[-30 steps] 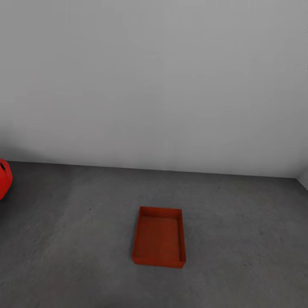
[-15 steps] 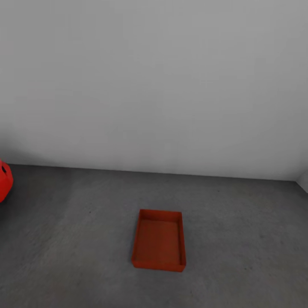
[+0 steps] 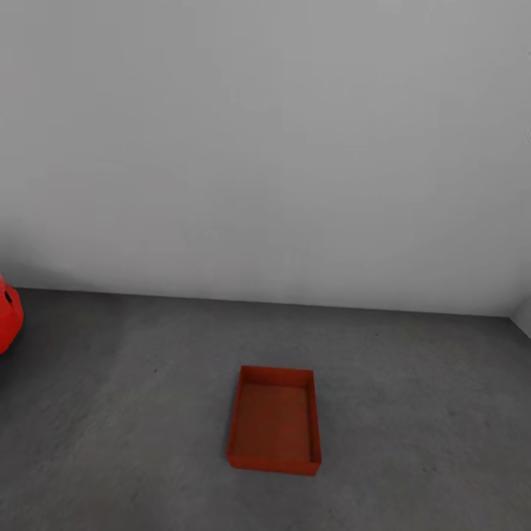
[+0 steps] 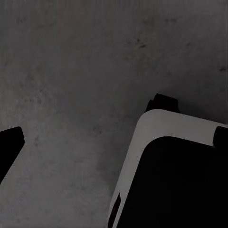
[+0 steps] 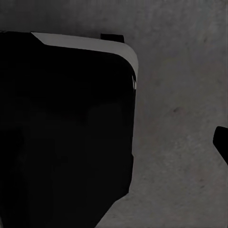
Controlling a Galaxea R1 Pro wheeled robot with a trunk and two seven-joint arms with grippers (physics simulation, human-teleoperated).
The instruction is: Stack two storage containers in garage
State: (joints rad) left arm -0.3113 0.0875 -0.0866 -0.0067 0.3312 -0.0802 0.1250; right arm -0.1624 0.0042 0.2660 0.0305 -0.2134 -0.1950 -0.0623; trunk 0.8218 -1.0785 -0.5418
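No readable text, labels, brand marks, numbers or signs anywhere, plain unmarked walls on the red-orange storage container (image 3: 273,421), bare grey concrete floor (image 3: 413,398), blank white wall (image 3: 265,147)

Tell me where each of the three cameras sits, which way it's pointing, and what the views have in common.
Head view: on the robot's head, facing forward and down at a red bin on the grey floor before a white wall; a red car at its left edge.
Left wrist view: on the left arm, looking down at the floor beside the robot's base.
Right wrist view: on the right arm, looking down at the same base and floor.
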